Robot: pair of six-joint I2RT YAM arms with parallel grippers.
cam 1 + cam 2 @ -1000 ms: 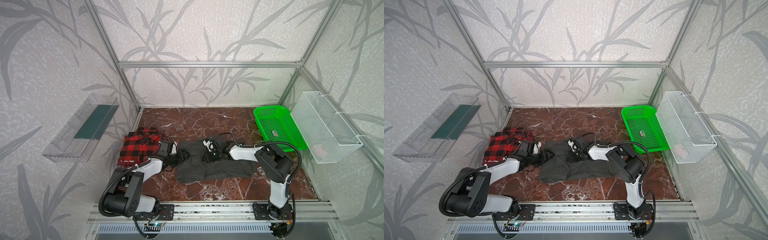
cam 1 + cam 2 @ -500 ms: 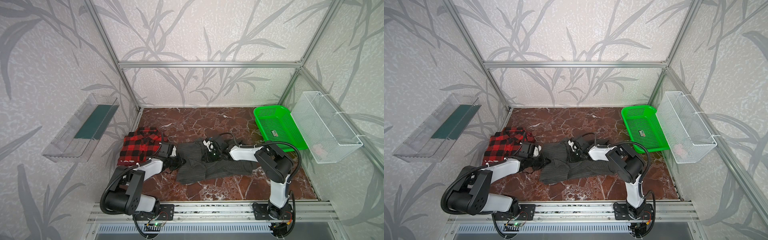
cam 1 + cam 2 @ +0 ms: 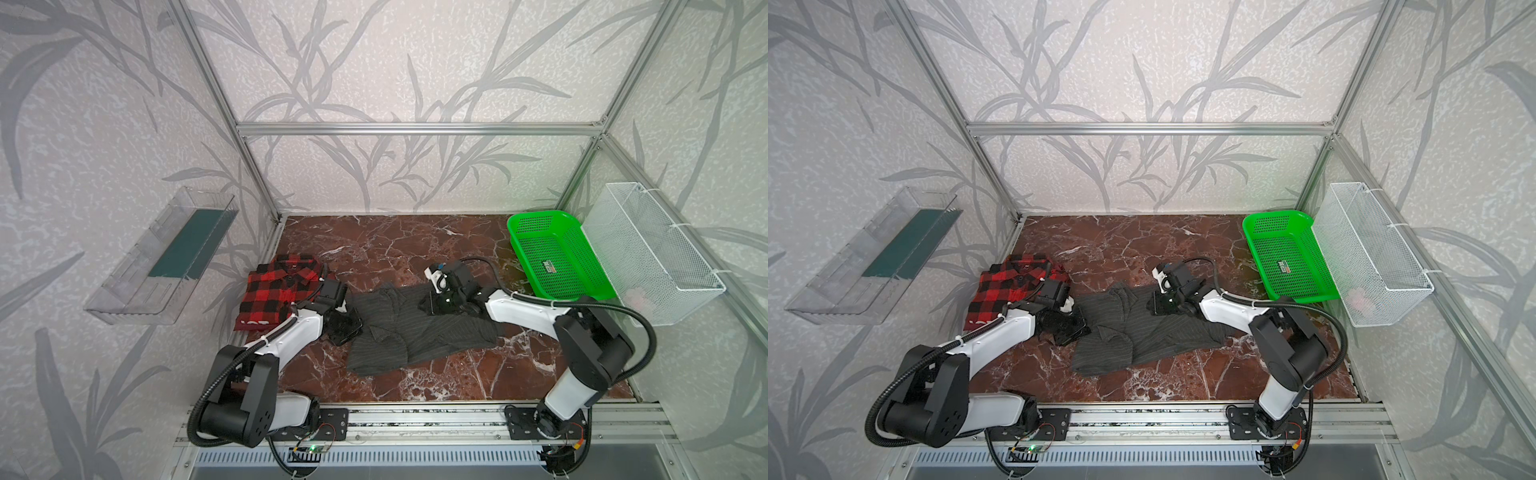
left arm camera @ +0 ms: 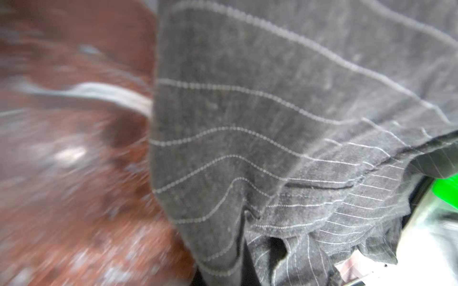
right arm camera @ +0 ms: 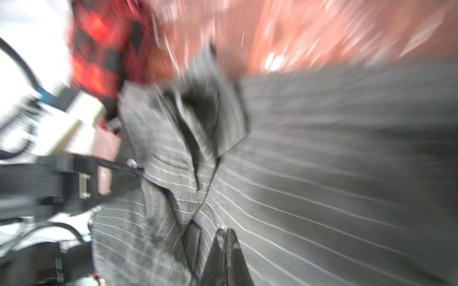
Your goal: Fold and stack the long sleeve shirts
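Observation:
Folded at the left of the marble table lies the red-and-black plaid shirt (image 3: 274, 291) (image 3: 1005, 286) (image 5: 99, 49). The charcoal pinstriped shirt (image 3: 399, 332) (image 3: 1129, 328) (image 4: 272, 123) (image 5: 322, 148) is spread crumpled in the middle. My left gripper (image 3: 356, 328) (image 3: 1083, 330) is shut on its left edge. In the left wrist view the cloth drapes over the jaws and hides them. My right gripper (image 3: 424, 306) (image 3: 1152, 307) (image 5: 226, 232) is shut on the shirt's far right part, and the cloth's stripes and folds run in toward its closed tips.
A green basket (image 3: 540, 214) (image 3: 1279, 214) stands at the back right corner of the table (image 3: 395, 245). A white wire basket (image 3: 648, 249) (image 3: 1366, 249) hangs on the right wall. On the left wall hangs a clear tray (image 3: 166, 257).
My left gripper was open and has shut on the charcoal shirt's left edge, shifting slightly toward the front. The cloth there has bunched. My right gripper stays shut but has moved a little to the right.

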